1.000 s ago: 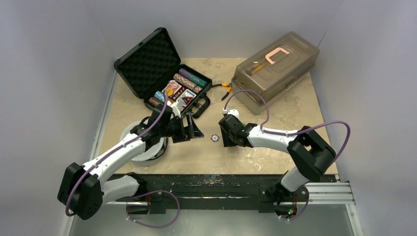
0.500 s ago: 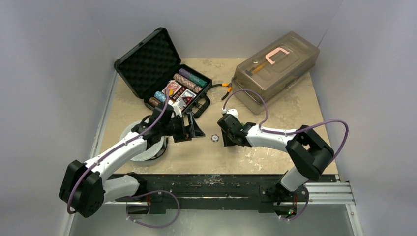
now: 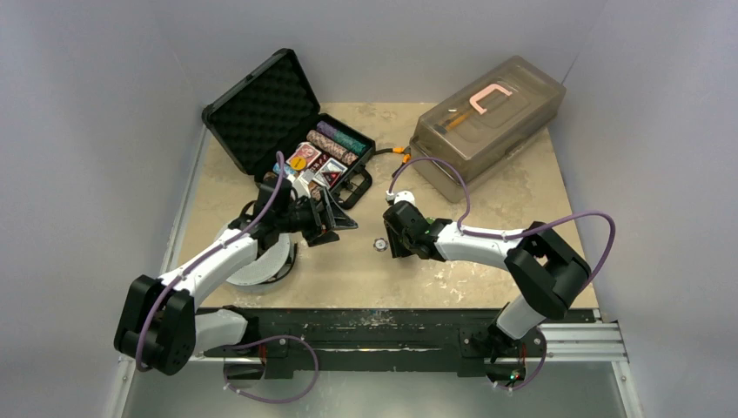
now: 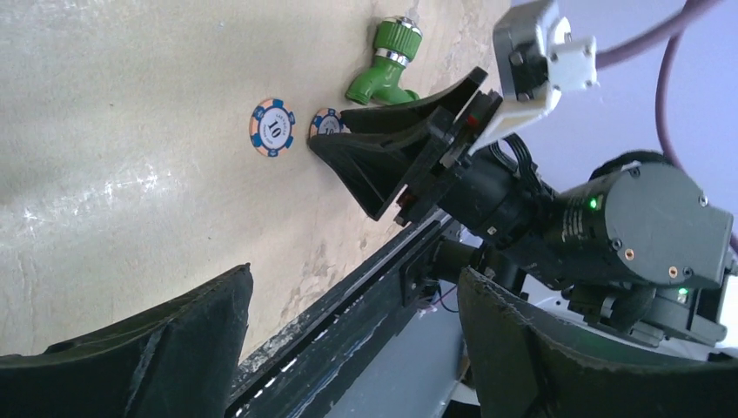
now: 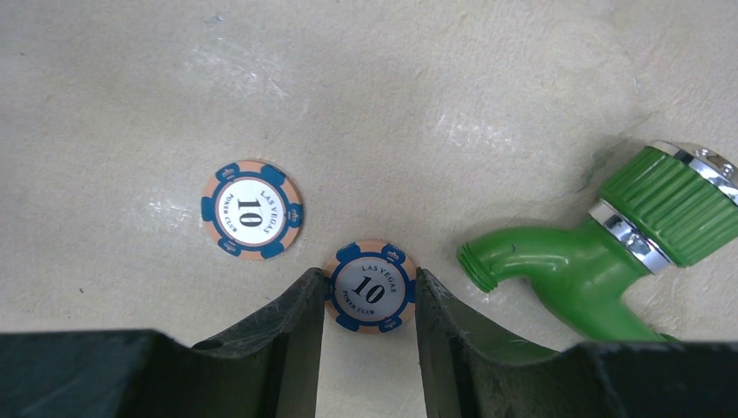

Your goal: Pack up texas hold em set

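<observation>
Translucent grey plastic box (image 3: 487, 122) sits at the worktop's (image 3: 487, 261) far right corner, pink handle on its lid. Orange-handled pliers (image 3: 396, 153) lie just left of that box. Green toy faucet (image 5: 609, 235) lies on its side, nearer than the box.

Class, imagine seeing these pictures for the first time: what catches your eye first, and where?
The open black case, at the far left of the table, with its rows of coloured chips. Next, the right gripper closed on a blue-and-orange 10 chip near the table's middle, a green toy faucet lying just beside it.
</observation>
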Controlling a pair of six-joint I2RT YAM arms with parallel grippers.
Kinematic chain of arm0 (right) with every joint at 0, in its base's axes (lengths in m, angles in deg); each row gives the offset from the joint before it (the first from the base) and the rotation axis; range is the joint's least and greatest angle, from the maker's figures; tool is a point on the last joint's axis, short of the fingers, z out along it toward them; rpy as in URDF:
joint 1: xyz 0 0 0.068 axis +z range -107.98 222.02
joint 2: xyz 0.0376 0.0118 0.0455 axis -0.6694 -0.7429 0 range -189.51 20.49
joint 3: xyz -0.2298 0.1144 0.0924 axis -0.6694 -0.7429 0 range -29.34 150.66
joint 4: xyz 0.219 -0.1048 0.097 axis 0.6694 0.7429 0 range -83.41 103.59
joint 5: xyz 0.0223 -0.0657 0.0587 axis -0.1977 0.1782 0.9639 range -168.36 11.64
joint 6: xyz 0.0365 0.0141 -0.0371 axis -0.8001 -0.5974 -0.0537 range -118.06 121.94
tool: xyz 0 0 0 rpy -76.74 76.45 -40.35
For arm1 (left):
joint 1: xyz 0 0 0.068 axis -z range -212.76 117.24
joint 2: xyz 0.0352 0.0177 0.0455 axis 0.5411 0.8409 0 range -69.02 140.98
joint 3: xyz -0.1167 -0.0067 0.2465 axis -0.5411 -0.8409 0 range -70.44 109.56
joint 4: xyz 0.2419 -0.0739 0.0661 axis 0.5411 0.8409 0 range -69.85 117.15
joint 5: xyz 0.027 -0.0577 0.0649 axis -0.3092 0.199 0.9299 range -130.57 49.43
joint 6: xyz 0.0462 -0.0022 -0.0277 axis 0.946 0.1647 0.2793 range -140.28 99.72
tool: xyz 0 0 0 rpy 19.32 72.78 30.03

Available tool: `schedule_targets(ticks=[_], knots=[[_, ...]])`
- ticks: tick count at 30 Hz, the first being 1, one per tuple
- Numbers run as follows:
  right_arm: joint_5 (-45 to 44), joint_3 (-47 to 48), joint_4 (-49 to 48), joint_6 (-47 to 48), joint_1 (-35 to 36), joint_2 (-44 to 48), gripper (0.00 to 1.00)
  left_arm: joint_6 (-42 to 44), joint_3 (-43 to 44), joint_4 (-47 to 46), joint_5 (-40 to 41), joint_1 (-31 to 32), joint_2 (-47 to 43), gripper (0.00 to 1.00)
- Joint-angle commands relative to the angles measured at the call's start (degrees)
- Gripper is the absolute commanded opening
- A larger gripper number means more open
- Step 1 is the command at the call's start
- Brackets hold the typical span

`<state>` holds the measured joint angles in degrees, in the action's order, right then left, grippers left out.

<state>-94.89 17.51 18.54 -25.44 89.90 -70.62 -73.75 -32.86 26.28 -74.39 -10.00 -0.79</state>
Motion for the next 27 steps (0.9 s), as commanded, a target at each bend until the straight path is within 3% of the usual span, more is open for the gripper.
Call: schedule_targets(ticks=[1,13,27], knots=[[1.2,0.3,-4.5,3.5,0.2,1.2,0.28,-2.3,0.4,-6.8,-7.7,-3.3,4.0,0.84],[7.7,-0.5,-10.9,9.8,0.2,4.4,0.26,-1.5,6.3,-9.3,-9.8,-3.7,15.7,0.78],[16.1,-2.3,-16.2,16.6,0.2,10.4,0.24,0.2,15.9,-8.4,-14.9,-3.1,26.8,0.62]])
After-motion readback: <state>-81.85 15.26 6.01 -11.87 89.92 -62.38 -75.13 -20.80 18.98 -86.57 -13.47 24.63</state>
